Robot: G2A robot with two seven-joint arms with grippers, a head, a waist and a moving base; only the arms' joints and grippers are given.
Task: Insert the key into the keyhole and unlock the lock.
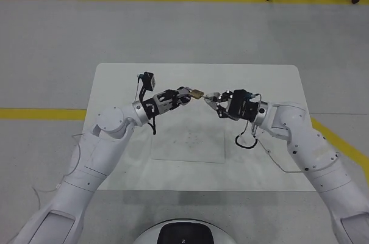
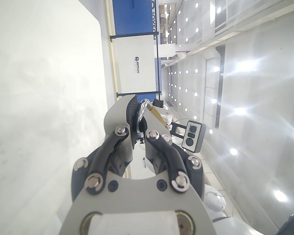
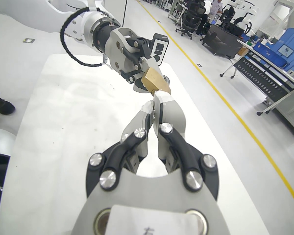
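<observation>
One white table (image 1: 263, 165) sits on grey floor (image 1: 50, 36), lock (image 1: 197, 94) apparently aloft.

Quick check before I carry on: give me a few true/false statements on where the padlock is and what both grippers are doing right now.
1. The left gripper holds the padlock. True.
2. The padlock rests on the table. False: it is held up off the table, between the two arms.
3. The right gripper is wide open. False: its fingers are pressed together.
4. The right gripper's tips sit right at the padlock's brass body. True.
</observation>
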